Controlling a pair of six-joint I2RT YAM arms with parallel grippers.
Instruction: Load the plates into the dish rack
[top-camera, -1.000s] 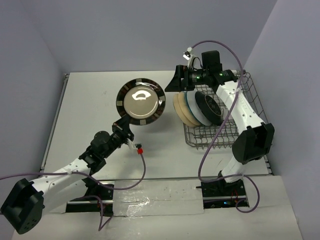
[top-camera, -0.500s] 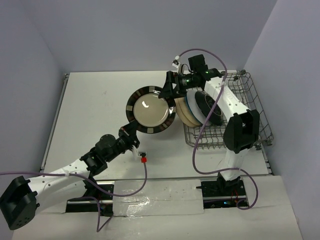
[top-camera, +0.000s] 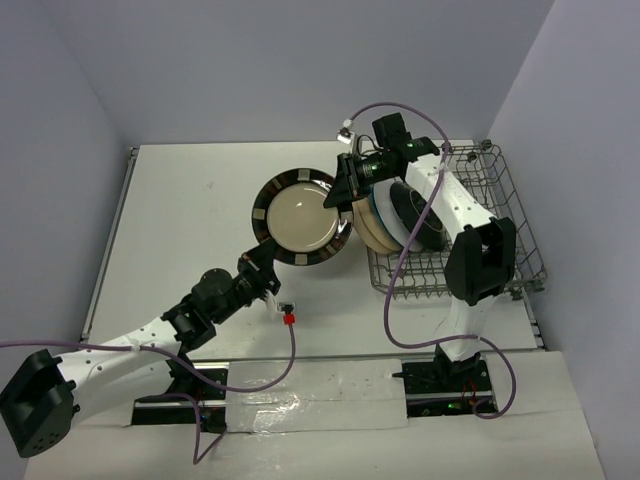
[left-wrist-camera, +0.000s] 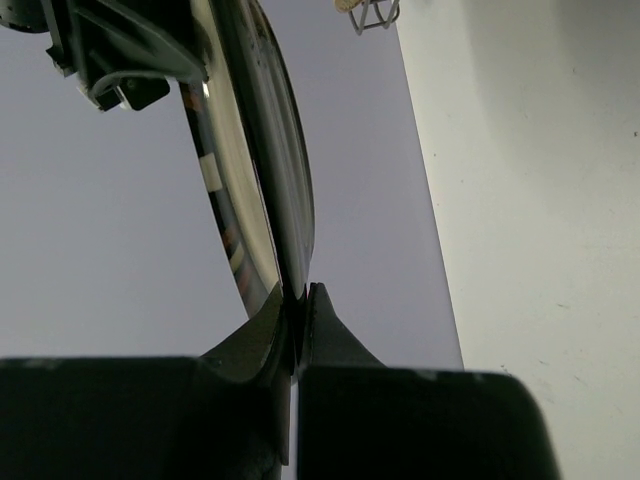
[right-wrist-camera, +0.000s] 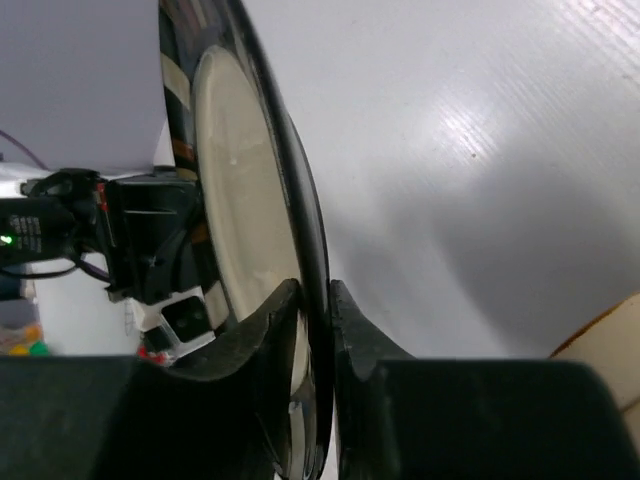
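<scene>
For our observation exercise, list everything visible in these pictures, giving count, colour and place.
table: 1, white, beneath everything
rack: 1, grey wire, table's right side
racked plates: about 4, two beige, one pale, one dark, upright at rack's left end
held plate: 1, dark striped rim, beige centre, in the air left of rack
cables: purple, looping above the table
left gripper: 1, black, shut on held plate's near rim
right gripper: 1, black, closed on its far rim

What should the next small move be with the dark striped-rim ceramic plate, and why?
Probably open the left gripper. The dark striped-rim round ceramic plate is pinched at its lower rim by it, while the right gripper looks closed on the upper rim, beside the grey wire dish rack. Releasing lets the right arm carry it in.
</scene>
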